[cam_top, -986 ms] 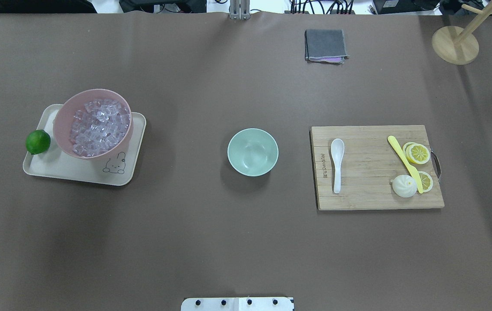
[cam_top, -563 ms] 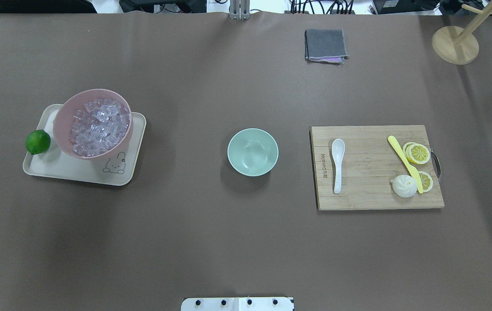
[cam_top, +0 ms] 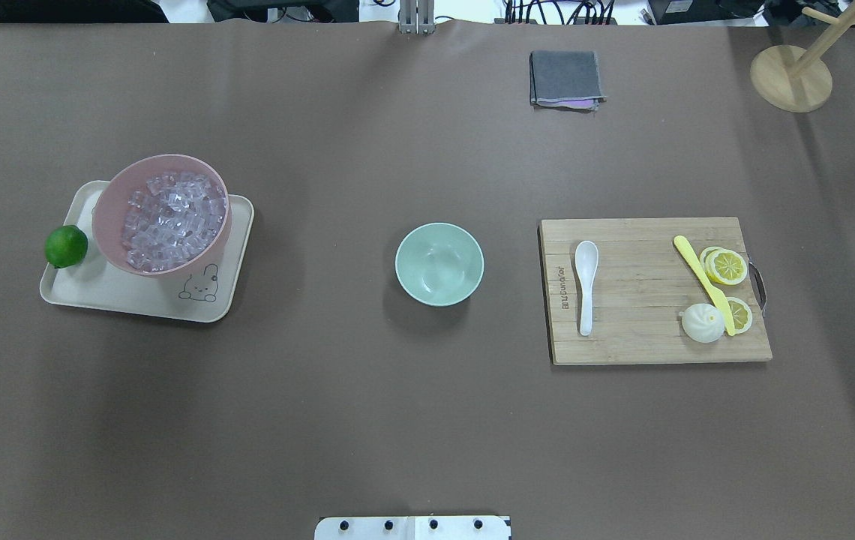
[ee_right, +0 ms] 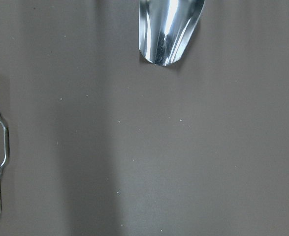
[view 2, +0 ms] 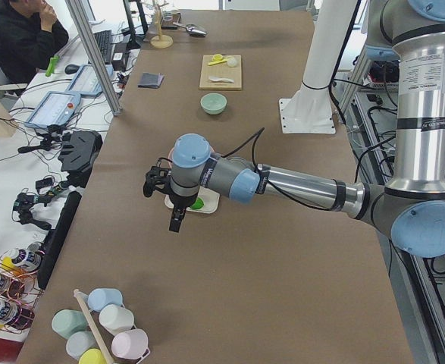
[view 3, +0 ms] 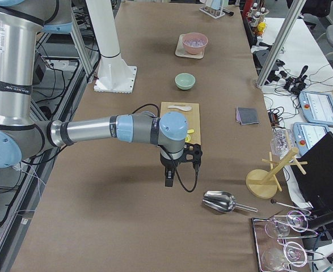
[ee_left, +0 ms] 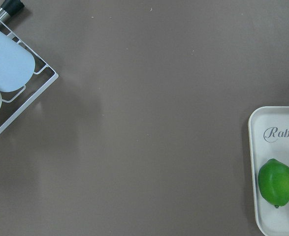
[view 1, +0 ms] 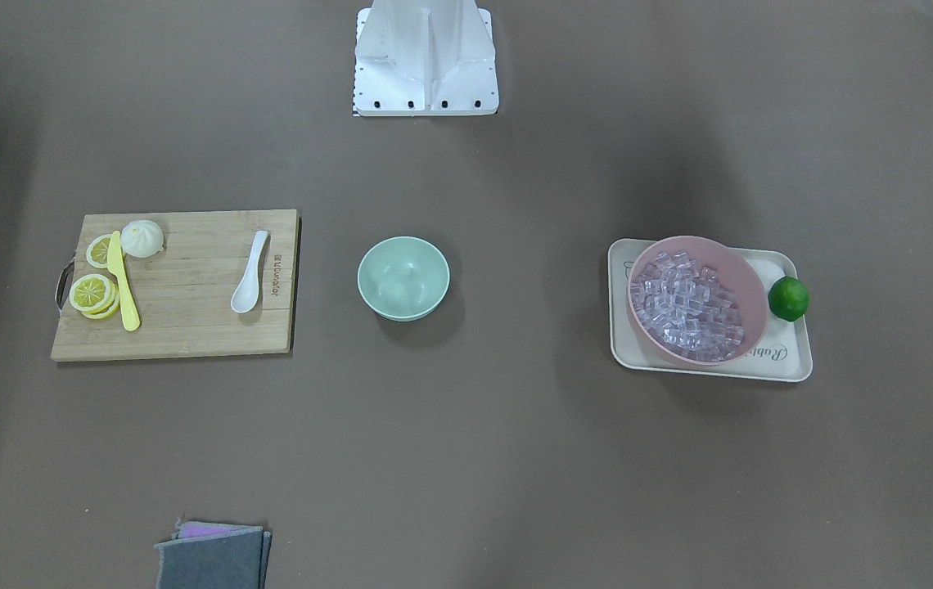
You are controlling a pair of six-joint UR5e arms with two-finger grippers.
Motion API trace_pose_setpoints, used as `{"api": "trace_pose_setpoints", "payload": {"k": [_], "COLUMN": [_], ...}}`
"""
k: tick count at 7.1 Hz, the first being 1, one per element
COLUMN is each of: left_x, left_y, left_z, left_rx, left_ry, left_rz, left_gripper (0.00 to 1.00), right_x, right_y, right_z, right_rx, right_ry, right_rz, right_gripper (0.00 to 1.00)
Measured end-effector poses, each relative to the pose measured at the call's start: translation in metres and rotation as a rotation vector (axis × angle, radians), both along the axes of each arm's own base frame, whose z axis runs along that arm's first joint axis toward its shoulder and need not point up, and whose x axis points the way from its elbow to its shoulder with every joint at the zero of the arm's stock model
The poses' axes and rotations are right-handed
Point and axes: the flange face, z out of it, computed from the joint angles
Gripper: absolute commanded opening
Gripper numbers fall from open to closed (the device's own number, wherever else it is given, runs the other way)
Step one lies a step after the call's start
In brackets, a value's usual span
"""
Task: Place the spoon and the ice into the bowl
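Small glossy white soup spoon (cam_top: 586, 285) lies flat on the bamboo cutting board (cam_top: 637, 300), near the board's edge that faces the small round pale mint-green bowl (cam_top: 439, 263). The bowl stands alone at table centre, nothing inside.

Clear ice cubes (cam_top: 171, 220) fill the larger pink bowl (cam_top: 106, 225) on the cream rectangular tray (cam_top: 120, 300), with a green lime (cam_top: 66, 246) beside it on the tray's outer end.

Left gripper (view 2: 175, 218) hangs above the table near the tray's lime end, apart from the ice. Right gripper (view 3: 169, 175) hangs above bare table between the board's handle end and a shiny metal scoop (ee_right: 169, 29), well apart from the spoon. Both grippers show in the side views only; whether their fingers are apart or together cannot be told.
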Motion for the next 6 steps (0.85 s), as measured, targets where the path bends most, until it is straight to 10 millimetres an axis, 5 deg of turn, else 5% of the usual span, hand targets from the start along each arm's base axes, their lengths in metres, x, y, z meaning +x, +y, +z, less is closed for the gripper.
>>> {"api": "trace_pose_setpoints", "payload": {"k": [4, 6], "left_x": [0.07, 0.144], "left_y": [-0.057, -0.069], "left_z": [-0.128, -0.175], "left_rx": [0.17, 0.141], "left_ry": [0.11, 0.165], "left_rz": [0.076, 0.078], "left_gripper": [0.98, 0.98], "right_x": [-0.003, -0.013], "right_y": [-0.04, -0.051], "right_z": [-0.053, -0.067], "right_rx": [0.12, 0.163], "right_ry": [-0.016, -0.027], "right_rz": [0.009, -0.014], "right_gripper": [1.0, 1.0]}}
